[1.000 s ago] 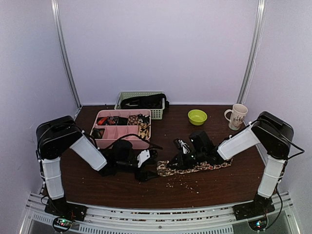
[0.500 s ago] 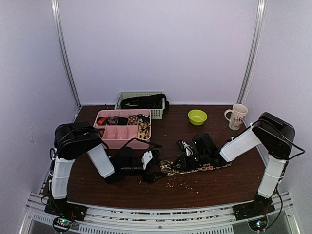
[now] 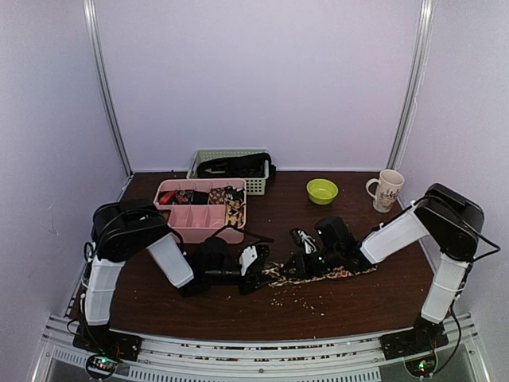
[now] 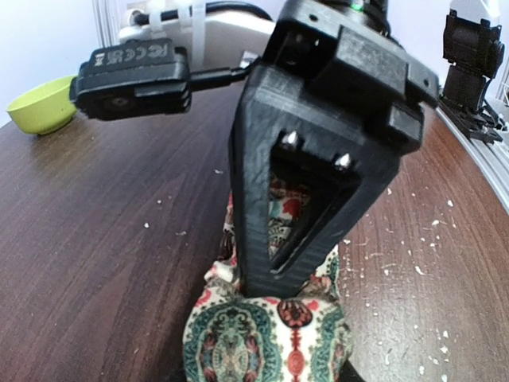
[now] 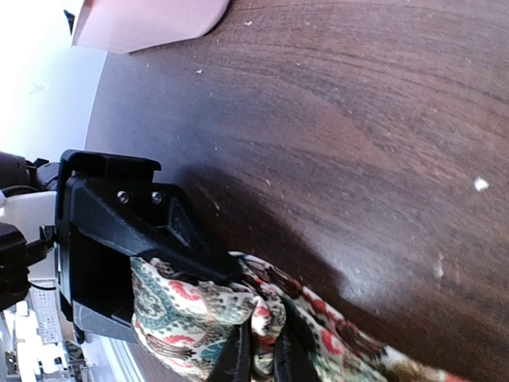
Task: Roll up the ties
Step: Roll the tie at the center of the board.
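From above, my left gripper (image 3: 256, 269) and my right gripper (image 3: 296, 265) meet almost nose to nose over one end of the paisley necktie (image 3: 338, 273). The rest of it lies flat on the counter (image 3: 358, 306) toward the right. In the left wrist view the bunched end sits just under my camera, with a finger of the right gripper pressing on it; my own left fingers are out of sight there. In the right wrist view the left gripper is closed on the loose roll, and my right fingers (image 5: 238, 358) are narrow, pinching a fold. I think the risk is that the two grippers collide or pull against each other, so the soft roll opens or slips out.
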